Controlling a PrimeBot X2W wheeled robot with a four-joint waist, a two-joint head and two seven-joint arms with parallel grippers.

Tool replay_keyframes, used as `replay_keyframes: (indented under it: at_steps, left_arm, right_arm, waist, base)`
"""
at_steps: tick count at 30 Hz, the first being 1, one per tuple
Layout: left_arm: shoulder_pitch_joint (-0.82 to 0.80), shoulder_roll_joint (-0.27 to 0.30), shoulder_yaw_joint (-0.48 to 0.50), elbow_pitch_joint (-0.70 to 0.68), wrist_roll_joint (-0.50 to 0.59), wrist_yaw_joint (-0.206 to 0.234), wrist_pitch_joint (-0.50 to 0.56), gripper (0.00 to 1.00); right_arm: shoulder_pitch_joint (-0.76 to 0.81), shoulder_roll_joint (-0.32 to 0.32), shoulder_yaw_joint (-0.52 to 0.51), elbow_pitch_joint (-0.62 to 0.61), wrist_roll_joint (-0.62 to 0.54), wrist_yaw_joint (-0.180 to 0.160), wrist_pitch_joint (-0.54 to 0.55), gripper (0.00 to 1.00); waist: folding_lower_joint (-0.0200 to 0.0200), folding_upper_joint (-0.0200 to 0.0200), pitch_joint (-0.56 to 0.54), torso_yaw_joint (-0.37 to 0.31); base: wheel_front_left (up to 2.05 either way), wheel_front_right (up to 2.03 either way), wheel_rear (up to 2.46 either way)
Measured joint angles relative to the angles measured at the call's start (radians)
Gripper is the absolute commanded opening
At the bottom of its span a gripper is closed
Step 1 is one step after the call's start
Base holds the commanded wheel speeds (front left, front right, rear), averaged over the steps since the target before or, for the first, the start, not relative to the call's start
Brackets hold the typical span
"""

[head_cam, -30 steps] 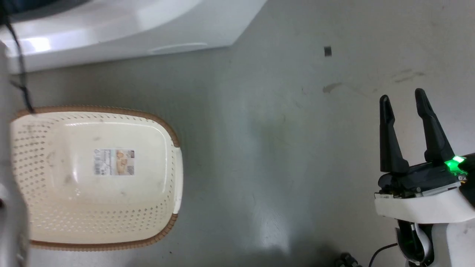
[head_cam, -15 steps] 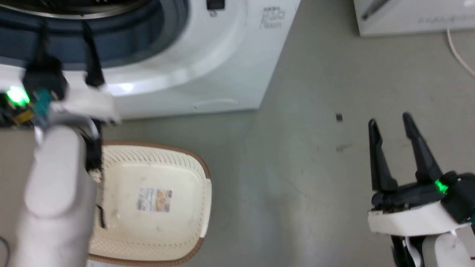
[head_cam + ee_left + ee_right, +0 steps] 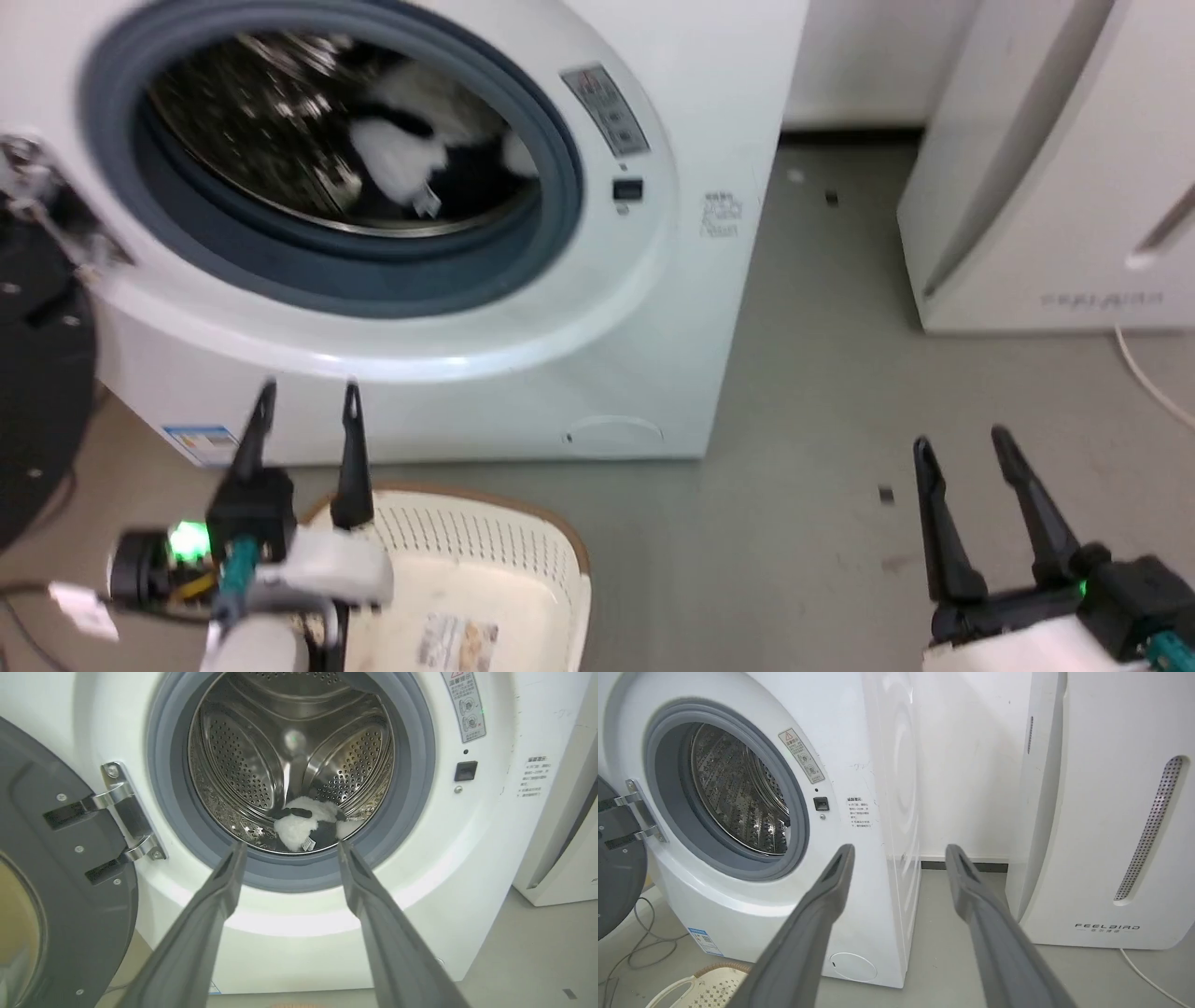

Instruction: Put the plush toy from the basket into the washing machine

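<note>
The basket [image 3: 504,551] runs off the head view's bottom edge.

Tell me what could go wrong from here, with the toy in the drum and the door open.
1. The plush toy lies near the front edge of the drum, by the grey seal; it might get pinched if the door is shut.
2. The open left gripper hangs above the basket; lowering the arm could knock it.
3. The door stands open beside that arm; a leftward swing might strike it.
</note>
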Motion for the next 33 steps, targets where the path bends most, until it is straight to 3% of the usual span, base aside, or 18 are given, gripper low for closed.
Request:
replay_keyframes:
  at_steps: [3,10,11,33]
  left_arm:
    - [0.109,-0.01,0.001,-0.038,0.016,-0.016,0.0,1.0]
    - [0.174,-0.021,0.017,-0.063,0.024,-0.026,0.0,1.0]
    - [0.175,-0.022,0.018,-0.062,0.024,-0.026,0.001,0.0]
    - [0.175,-0.035,0.022,-0.078,0.026,-0.036,0.036,0.0]
  right_arm:
    - [0.059,0.0,-0.011,0.003,-0.002,0.0,0.0,1.0]
    - [0.074,0.0,-0.017,0.004,-0.005,0.0,0.0,1.0]
    - [0.076,0.0,-0.016,0.005,-0.005,0.0,0.0,0.0]
    - [0.073,0.0,-0.015,0.009,-0.014,0.0,0.036,0.0]
  waist:
    - [-0.0002,0.0,-0.088,0.031]
    - [-0.0001,0.0,-0.138,0.055]
    - [-0.0001,0.0,-0.139,0.055]
    - [0.0002,0.0,-0.138,0.049]
  base:
    - [0.0,0.0,0.0]
    - [0.0,0.0,0.0]
    - [0.0,0.0,0.0]
    - [0.0,0.0,0.0]
